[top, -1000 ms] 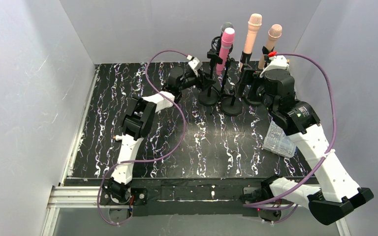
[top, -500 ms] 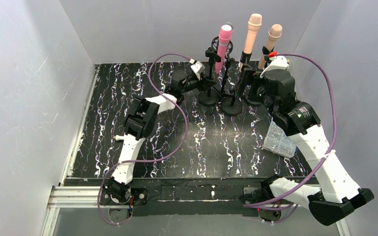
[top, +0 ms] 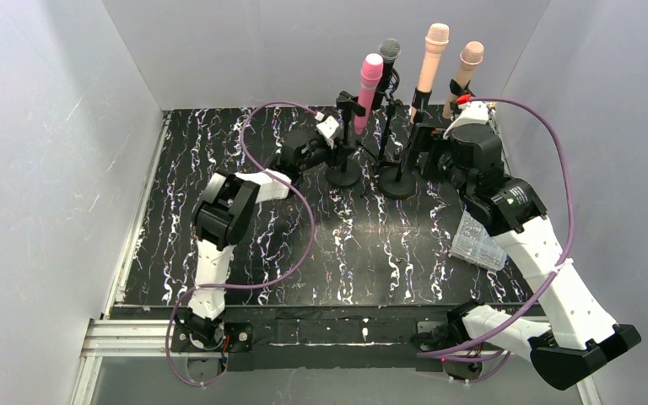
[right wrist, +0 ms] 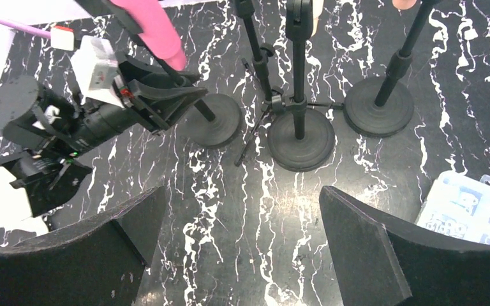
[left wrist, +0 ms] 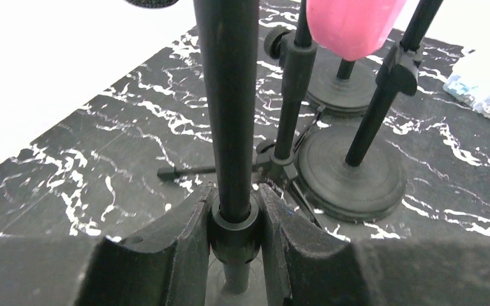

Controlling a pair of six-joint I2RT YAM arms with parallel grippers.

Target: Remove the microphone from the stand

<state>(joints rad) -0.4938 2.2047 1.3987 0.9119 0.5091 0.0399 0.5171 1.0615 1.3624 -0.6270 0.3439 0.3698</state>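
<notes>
- So, the left pincer (left wrist: 233,223) is clamped tight on the stand (left wrist: 230,95), around the middle of the black pole where a round collar sits well above the base.
- In the left wrist view, one finger presses each side of that collar with the pole running straight up between them.
- The pink microphone (top: 369,84) is sitting in the clip at the top of that same stand, head up and leaning a bit to the right in the top view. Nothing is touching the mic itself.
- That stand is the leftmost of the bunch at the back of the desk (top: 186,211), and its round base sits just beside the next stand's base.
- The right pincer (right wrist: 239,197) is wide apart and holding nothing. It hangs over the desk on the near side of the stands, looking down at the bases.
- Three more mics stand behind and to the right: a black microphone (top: 388,49), a peach microphone (top: 433,51) and a tan microphone (top: 468,63), each in its own stand.
- A clear plastic box (top: 478,240) lies on the desk by the right arm, well apart from the stands.
- A purple cable (top: 557,169) loops off each arm.
</notes>
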